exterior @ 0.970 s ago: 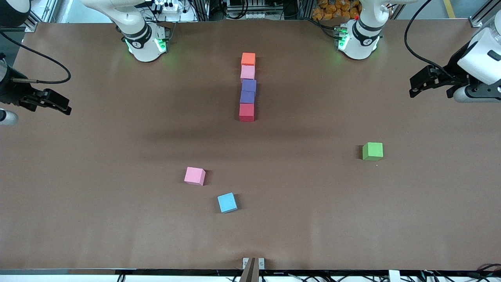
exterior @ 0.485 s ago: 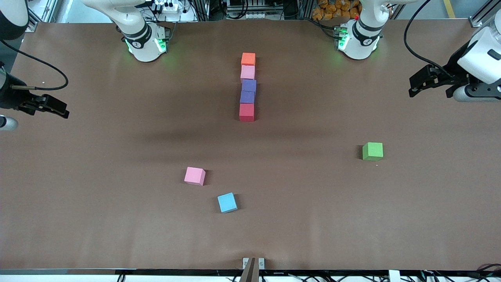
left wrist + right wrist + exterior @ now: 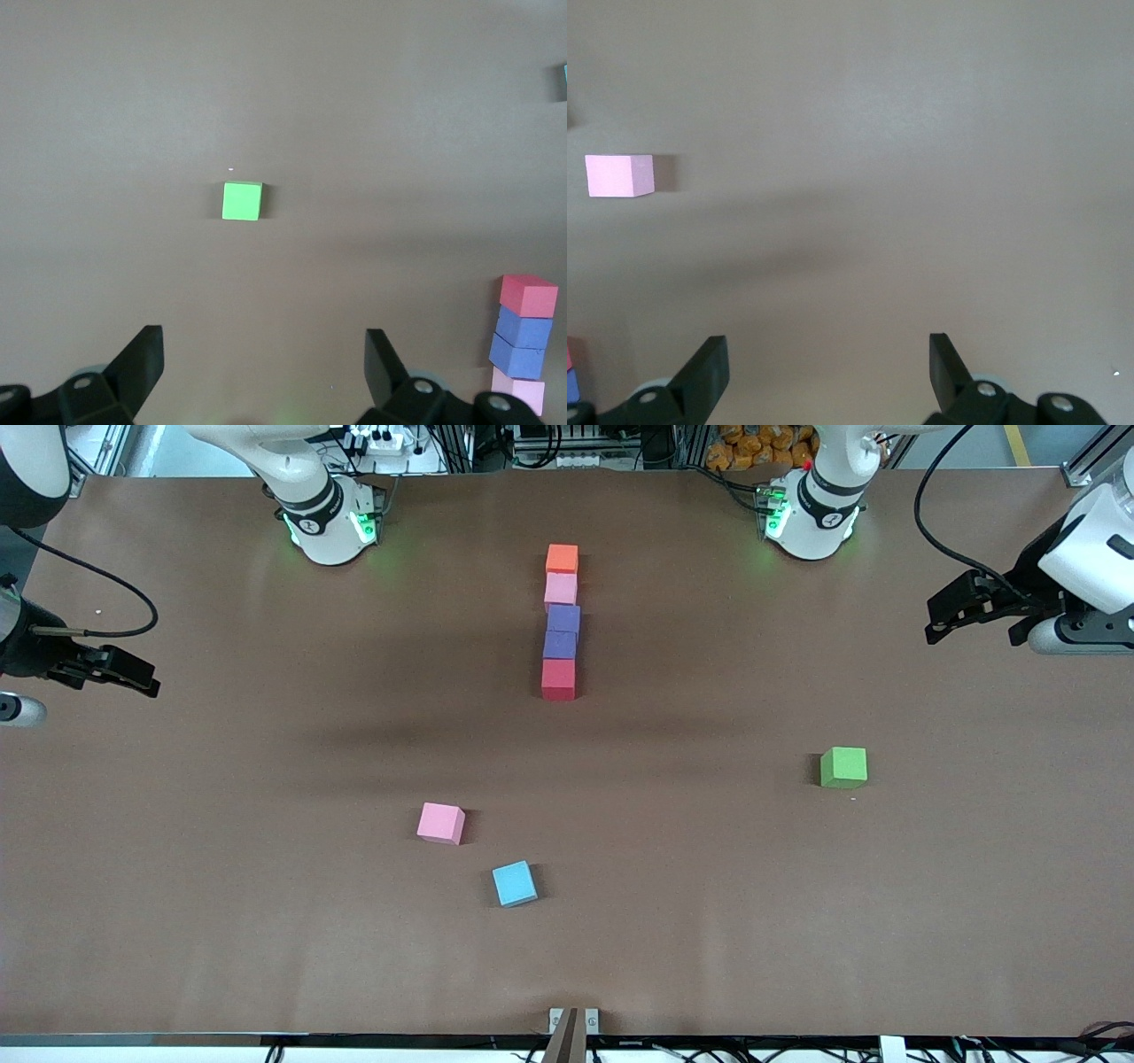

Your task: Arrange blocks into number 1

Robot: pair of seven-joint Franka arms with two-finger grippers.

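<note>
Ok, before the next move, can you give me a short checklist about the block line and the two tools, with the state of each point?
1. Line of five: orange block, pink block, two purple blocks, red block lie in one column: ok.
2. Line straight: the upper purple block sits slightly toward the left arm's end: not ok.
3. Left tool open and holding nothing: ok.
4. Right tool open and holding nothing: ok.
5. Both tools away from the line, at the table's ends: ok.
6. Loose pink cube, light blue cube and green cube apart from the line: ok.
</note>
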